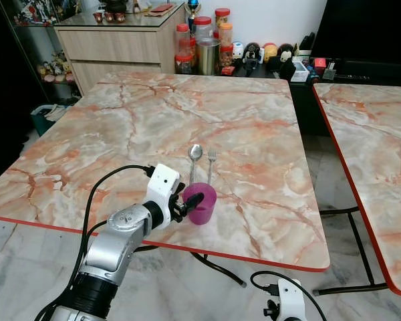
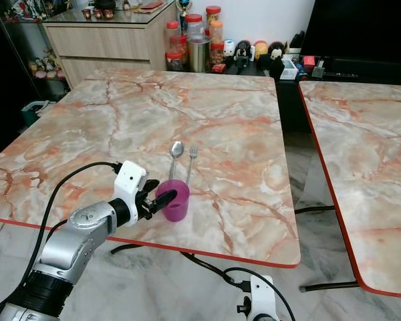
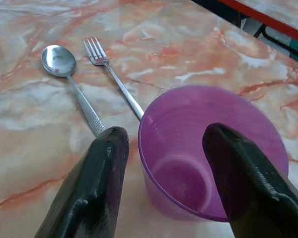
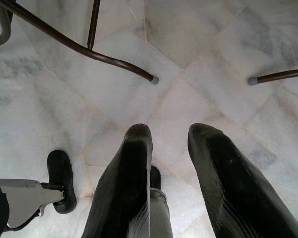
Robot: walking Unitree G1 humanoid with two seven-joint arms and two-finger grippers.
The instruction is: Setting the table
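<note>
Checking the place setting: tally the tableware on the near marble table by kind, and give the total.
Spoons: 1, the spoon
Forks: 1, the fork beside it
Cups: 1, the purple cup, with the left gripper straddling its rim, one finger inside
Total: 3

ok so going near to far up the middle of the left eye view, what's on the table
left gripper with one finger inside the purple cup, one outside → spoon and fork side by side beyond the cup → bare marble table → jars past the far edge
</note>
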